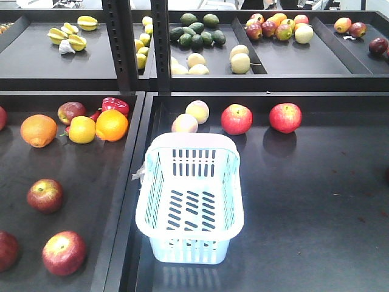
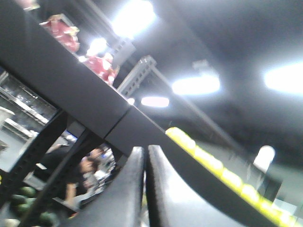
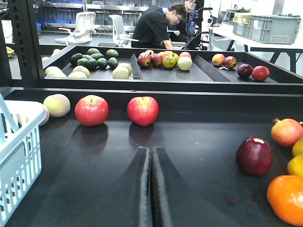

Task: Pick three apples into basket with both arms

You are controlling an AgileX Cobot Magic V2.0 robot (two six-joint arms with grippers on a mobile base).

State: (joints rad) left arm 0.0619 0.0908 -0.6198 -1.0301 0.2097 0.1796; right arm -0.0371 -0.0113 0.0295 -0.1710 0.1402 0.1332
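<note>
Three dark red apples with yellowish patches lie in the left tray: one (image 1: 45,195) mid-tray, one (image 1: 63,252) near the front, one (image 1: 6,249) cut off by the left edge. The pale blue-white basket (image 1: 192,139) stands empty in the right tray, and its slotted wall (image 3: 19,156) shows at the left of the right wrist view. Neither arm appears in the front view. My left gripper (image 2: 144,150) is shut on nothing and points up at a shelf underside. My right gripper (image 3: 151,150) is shut on nothing, low over the dark tray floor.
Two brighter red apples (image 1: 236,118) (image 1: 285,117) and pale round fruits (image 1: 197,111) sit behind the basket. Oranges (image 1: 38,130), a lemon and a red pepper fill the left tray's back. A raised divider (image 1: 130,182) separates the trays. A dark apple (image 3: 254,156) and an orange (image 3: 286,198) lie right of my right gripper.
</note>
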